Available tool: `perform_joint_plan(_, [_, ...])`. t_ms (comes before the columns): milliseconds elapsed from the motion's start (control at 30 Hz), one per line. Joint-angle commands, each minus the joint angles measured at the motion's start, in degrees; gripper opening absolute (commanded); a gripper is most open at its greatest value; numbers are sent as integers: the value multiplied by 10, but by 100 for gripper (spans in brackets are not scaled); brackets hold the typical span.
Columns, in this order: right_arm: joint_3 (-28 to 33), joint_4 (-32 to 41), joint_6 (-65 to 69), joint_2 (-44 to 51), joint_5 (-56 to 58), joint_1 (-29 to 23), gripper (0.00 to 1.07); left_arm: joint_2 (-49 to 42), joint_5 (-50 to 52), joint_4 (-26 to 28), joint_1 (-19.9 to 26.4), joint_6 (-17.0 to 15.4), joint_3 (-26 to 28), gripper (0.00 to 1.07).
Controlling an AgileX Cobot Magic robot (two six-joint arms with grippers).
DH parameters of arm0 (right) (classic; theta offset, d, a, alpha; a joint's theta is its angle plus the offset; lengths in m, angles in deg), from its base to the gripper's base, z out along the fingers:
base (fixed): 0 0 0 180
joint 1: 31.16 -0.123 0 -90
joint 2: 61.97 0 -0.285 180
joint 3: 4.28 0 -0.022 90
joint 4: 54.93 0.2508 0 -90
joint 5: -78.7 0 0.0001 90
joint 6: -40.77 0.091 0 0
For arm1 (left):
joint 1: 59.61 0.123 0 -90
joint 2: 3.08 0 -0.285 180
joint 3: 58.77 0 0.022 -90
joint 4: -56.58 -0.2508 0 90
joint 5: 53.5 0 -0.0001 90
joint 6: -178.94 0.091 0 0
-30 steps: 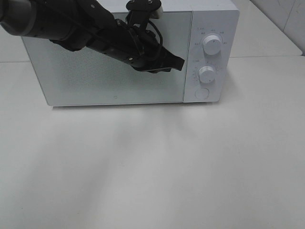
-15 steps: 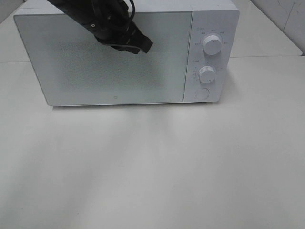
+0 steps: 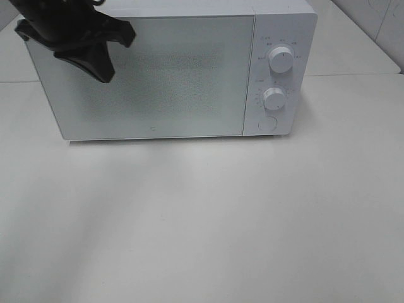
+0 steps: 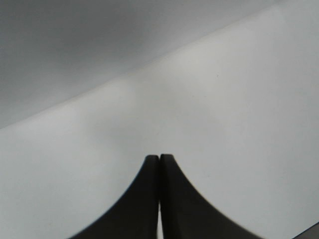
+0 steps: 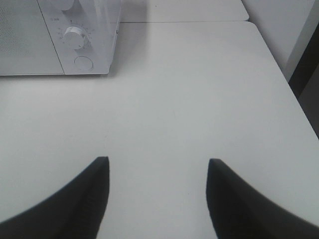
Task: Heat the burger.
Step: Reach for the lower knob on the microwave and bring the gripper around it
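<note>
Exterior high is showing you the microwave (image 3: 170, 69) closed, burger unseen, dials (image 3: 274, 99) probably waiting well beyond your left gripper's (image 4: 159, 157) pressed-together jaws, while your right gripper's (image 5: 158, 164) are standing apart, empty.

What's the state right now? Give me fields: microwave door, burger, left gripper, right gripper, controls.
microwave door: closed
burger: not visible in any view
left gripper: shut, empty, near the door's upper left corner in the high view
right gripper: open, empty, above the table
controls: two knobs and a button, nothing touching them
</note>
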Motion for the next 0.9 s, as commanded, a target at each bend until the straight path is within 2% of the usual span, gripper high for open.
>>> perform_joint_plan(33, [1,-2,-5,15,-6,1,56,-32,-28,-5,11,-21,4,0])
perform_joint_plan(100, [1,-2,-5,15,-6,1,56,-72,-57,-23,32,-45,-2,0])
perform_joint_plan(233, [1,-2,-5,15,-6,1,56,-108,-101,-39,60,-52,-15,0])
perform_joint_plan(333, [1,-2,-5,15,-6,1,56,-152,-122,-48,85,-55,-44,0])
perform_joint_plan(367, [1,-2,-5,15,-6,1,56,-187,-119,-47,103,-55,-72,0])
perform_joint_plan(433, [1,-2,-5,15,-6,1,56,-209,-116,-48,113,-55,-91,0])
perform_joint_plan(467, [1,-2,-5,15,-6,1,56,-249,-114,-49,131,-52,-124,0])
perform_joint_plan(500, [1,-2,-5,15,-6,1,56,-249,-114,-49,131,-52,-124,0])
perform_joint_plan(567, [1,-2,-5,15,-6,1,56,-320,-107,-56,152,-52,-182,0])
perform_joint_plan(600, [1,-2,-5,15,-6,1,56,-320,-107,-56,152,-52,-182,0])
perform_joint_plan(667, [1,-2,-5,15,-6,1,56,-387,-107,-58,161,-52,-233,0])
perform_joint_plan(700, [1,-2,-5,15,-6,1,56,-387,-107,-58,161,-52,-233,0])
perform_joint_plan(733, [1,-2,-5,15,-6,1,56,-429,-106,-60,161,-52,-262,0])
perform_joint_plan(800, [1,-2,-5,15,-6,1,56,-452,-106,-60,161,-52,-277,0])
perform_joint_plan(833, [1,-2,-5,15,-6,1,56,-492,-108,-60,161,-47,-306,0])
perform_joint_plan(900, [1,-2,-5,15,-6,1,56,-513,-108,-60,161,-43,-317,0])
